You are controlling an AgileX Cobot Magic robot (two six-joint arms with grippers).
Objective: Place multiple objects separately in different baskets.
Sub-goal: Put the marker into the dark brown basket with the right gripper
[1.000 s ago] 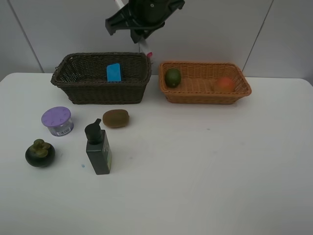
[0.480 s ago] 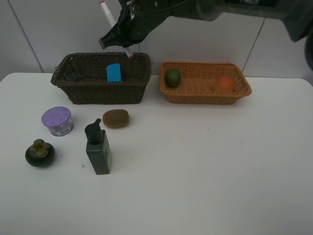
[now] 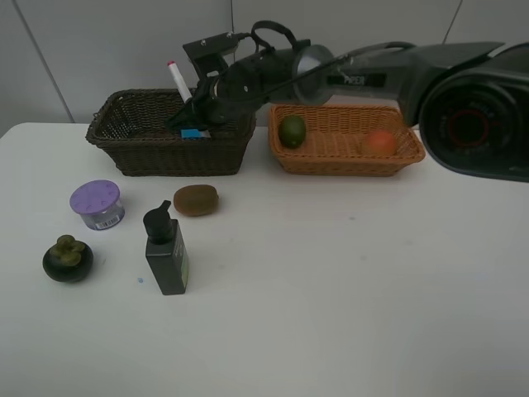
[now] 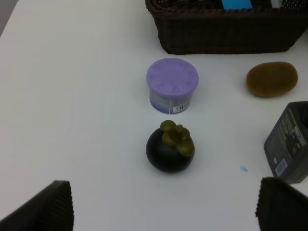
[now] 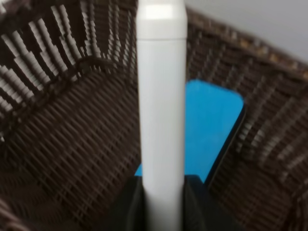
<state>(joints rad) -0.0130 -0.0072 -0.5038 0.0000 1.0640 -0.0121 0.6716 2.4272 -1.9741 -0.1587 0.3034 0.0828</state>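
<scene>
My right gripper (image 3: 195, 109) reaches across to the dark brown basket (image 3: 124, 142), shut on the white pen (image 3: 176, 81), whose red-tipped end sticks up. In the right wrist view the pen (image 5: 161, 96) hangs over the blue eraser (image 5: 211, 125) inside the basket (image 5: 62, 96). The green fruit (image 3: 292, 131) and orange-red fruit (image 3: 380, 142) lie in the orange-tan basket (image 3: 347, 167). On the table stand the jar (image 3: 97, 204), kiwi (image 3: 196, 200), pump bottle (image 3: 166, 252) and mangosteen (image 3: 68, 258). My left gripper (image 4: 163, 211) is open above the mangosteen (image 4: 170, 149), empty.
The left wrist view also holds the jar (image 4: 172, 84), the kiwi (image 4: 272, 79), the bottle (image 4: 288, 149) and the dark basket's wall (image 4: 226, 33). A grey wall stands close behind both baskets. The table (image 3: 347, 289) is white.
My right arm has come down from high above the dark basket to its rim, carrying the pen. The pen now points into the basket. Nothing on the table moved.
</scene>
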